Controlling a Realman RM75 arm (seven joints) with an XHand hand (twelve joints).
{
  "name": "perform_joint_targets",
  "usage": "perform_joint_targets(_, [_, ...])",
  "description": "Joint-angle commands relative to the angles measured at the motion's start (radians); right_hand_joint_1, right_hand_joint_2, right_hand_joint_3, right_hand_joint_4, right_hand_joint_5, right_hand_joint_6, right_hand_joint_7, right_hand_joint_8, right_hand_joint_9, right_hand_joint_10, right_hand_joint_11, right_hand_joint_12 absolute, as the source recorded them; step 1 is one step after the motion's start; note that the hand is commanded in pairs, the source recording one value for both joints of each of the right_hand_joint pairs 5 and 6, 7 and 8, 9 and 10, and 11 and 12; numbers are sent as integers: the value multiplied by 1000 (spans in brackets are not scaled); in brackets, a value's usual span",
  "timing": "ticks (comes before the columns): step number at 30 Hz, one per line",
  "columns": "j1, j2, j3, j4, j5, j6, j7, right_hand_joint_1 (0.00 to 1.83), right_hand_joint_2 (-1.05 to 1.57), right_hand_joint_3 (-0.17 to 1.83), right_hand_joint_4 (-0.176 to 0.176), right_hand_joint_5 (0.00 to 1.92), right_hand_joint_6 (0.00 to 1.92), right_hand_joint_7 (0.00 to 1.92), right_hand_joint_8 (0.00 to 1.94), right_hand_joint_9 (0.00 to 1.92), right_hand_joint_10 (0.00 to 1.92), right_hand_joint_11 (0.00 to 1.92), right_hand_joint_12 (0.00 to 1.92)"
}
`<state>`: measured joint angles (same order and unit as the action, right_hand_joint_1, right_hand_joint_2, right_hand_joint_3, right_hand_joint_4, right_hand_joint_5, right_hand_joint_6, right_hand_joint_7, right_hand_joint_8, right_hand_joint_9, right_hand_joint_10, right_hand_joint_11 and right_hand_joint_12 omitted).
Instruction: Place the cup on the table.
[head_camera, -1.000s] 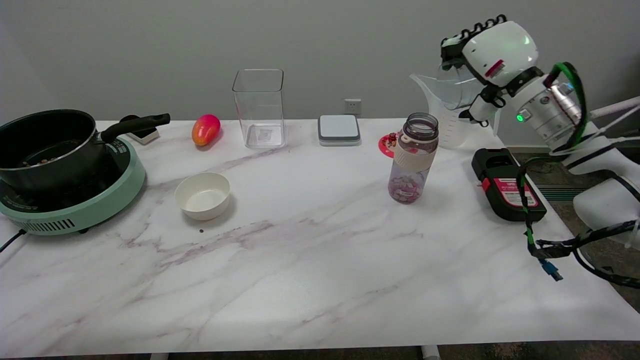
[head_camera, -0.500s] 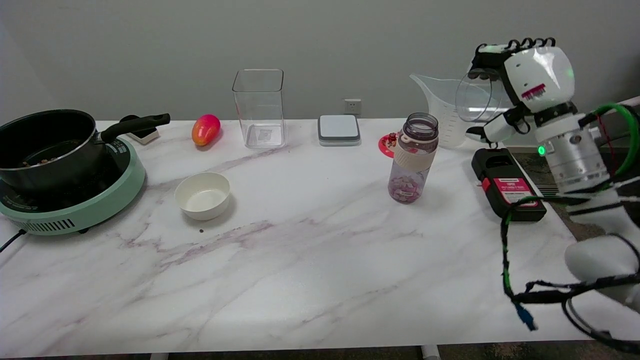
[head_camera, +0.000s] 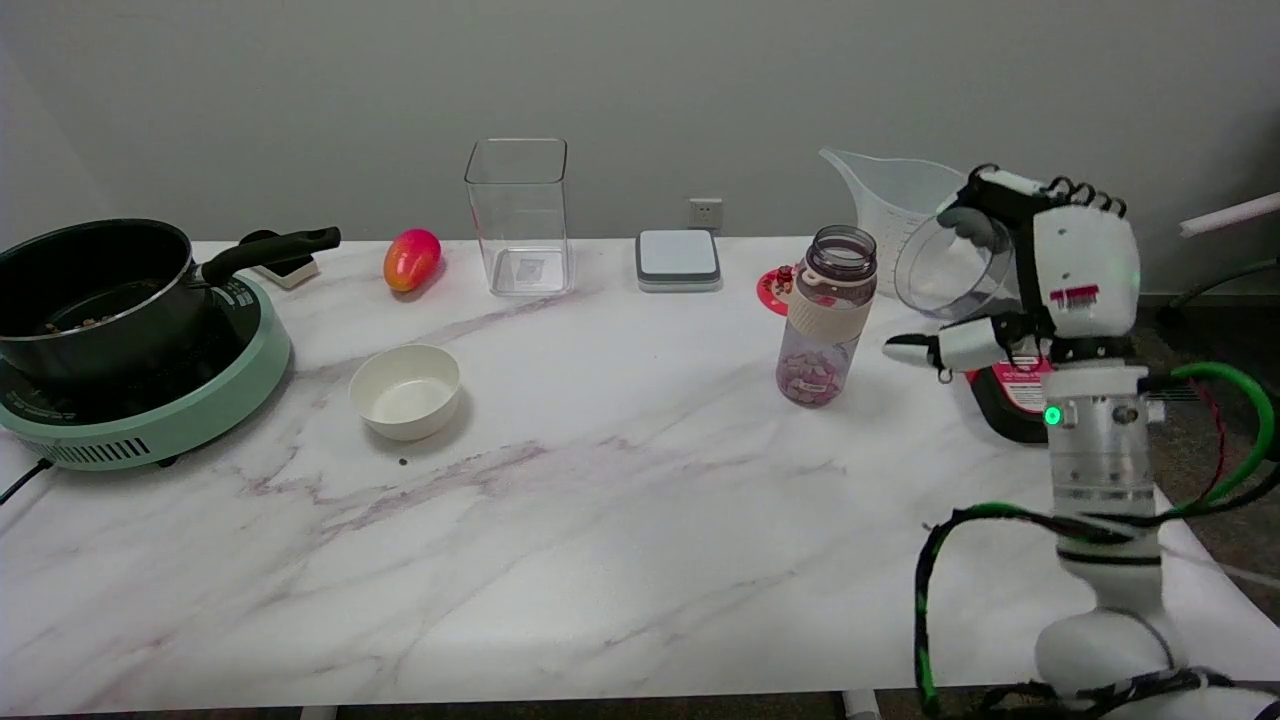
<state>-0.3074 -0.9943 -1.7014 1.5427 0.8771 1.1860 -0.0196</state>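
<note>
Lowered and nearer now, right hand (head_camera: 1040, 275) grips the tilted cup (head_camera: 945, 268) above the table (head_camera: 600, 520).

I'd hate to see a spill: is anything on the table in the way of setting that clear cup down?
The robot hand holds the clear plastic cup tipped, above a black-and-red device; bare marble table lies nearer.

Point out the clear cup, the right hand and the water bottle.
clear cup (head_camera: 942, 268), head view, on its transparent wall
right hand (head_camera: 1070, 270), head view, on its white back
water bottle (head_camera: 825, 315), head view, on its pale band
</note>
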Motion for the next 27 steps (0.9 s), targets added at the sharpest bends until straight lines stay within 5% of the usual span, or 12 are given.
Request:
perform_joint_targets(1, [-28, -191, -412, -54, 259, 355, -38, 1367, 1330, 329, 0, 1813, 1813, 1612, 1612, 1492, 1492, 1313, 1313])
perform_joint_targets(15, [6, -323, -489, -254, 269, 191, 465, 1217, 1566, 267, 0, 1920, 1920, 1672, 1672, 1529, 1529, 1342, 1342])
perform_joint_targets(27, [89, -285, -487, -221, 230, 107, 502, 1261, 1571, 265, 0, 1920, 1920, 1773, 1773, 1635, 1635, 1428, 1428])
